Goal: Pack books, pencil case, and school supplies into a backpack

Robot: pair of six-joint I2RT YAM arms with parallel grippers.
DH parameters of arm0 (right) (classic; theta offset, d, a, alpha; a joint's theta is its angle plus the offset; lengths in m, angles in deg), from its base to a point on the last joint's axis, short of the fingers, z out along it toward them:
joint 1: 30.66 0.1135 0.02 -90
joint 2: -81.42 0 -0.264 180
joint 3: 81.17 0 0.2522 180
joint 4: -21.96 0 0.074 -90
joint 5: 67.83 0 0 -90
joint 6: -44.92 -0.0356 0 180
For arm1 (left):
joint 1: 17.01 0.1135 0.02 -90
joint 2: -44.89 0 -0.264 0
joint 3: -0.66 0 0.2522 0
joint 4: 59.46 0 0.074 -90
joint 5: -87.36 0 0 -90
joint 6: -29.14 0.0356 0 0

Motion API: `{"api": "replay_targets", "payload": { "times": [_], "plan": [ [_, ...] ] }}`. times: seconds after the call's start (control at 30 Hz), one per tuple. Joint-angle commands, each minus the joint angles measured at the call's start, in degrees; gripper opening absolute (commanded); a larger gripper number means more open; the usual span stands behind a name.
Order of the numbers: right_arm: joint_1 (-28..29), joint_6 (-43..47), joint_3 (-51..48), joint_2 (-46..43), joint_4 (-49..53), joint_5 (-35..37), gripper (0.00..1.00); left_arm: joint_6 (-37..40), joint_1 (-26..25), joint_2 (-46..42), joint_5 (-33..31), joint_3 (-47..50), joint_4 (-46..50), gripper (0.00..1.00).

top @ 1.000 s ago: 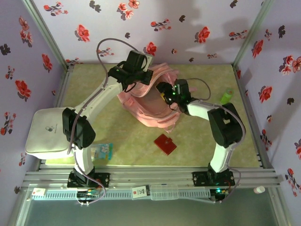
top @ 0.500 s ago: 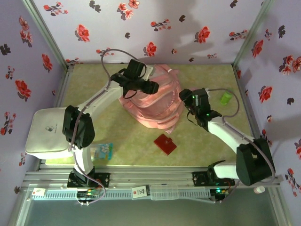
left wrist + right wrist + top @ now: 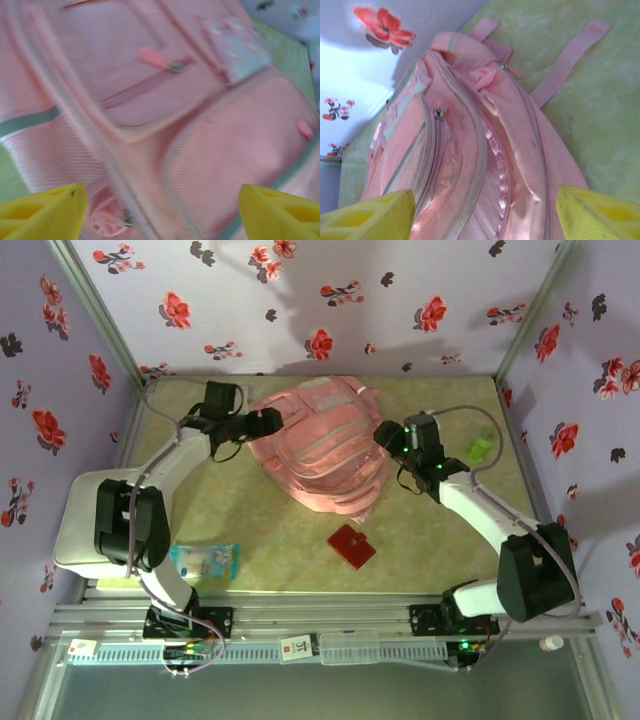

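Both arms have let go of the backpack (image 3: 320, 450) and drawn back to its sides. A second ago they were at its mouth, up in the centre of the top view; now the left gripper (image 3: 272, 421) sits at its upper left edge and the right gripper (image 3: 384, 433) just beside its right edge. Each wrist view shows the yellow fingers (image 3: 42, 210) spread wide with nothing between them, the pink fabric lying beyond. The backpack has slumped flat in the middle of the table (image 3: 260, 530), its opening no longer held apart. That probably ends one packing step, but the red square piece (image 3: 351, 546) below the backpack and the blue pouch (image 3: 205, 559) at lower left remain outside.
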Motion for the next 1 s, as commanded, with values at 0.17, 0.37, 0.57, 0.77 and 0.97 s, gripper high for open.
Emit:
{"api": "replay_targets", "payload": {
  "times": [0.17, 0.37, 0.57, 0.77, 0.97],
  "plan": [
    [3.1, 3.61, 4.95, 6.12, 2.22, -6.5, 0.74, -13.2, 3.56, 5.97, 10.32, 4.74, -11.11, 0.64],
    [3.44, 1.43, 5.19, 7.64, 0.93, -8.95, 0.72, -13.11, 3.54, 11.26, 12.38, 2.67, -11.98, 0.5],
    [3.62, 0.88, 5.32, 8.71, 0.1, -10.1, 0.69, -14.75, 3.51, 13.45, 15.55, 2.45, -14.98, 0.38],
    [3.45, 0.37, 5.6, 10.36, -0.43, -9.5, 0.66, -16.76, 3.34, 13.55, 17.34, 3.65, -18.23, 0.35],
    [3.01, 0.81, 6.56, 11.75, -0.76, -8.83, 0.63, -18.04, 2.61, 13.6, 17.83, 4.79, -19.85, 0.31]
  ]
}}
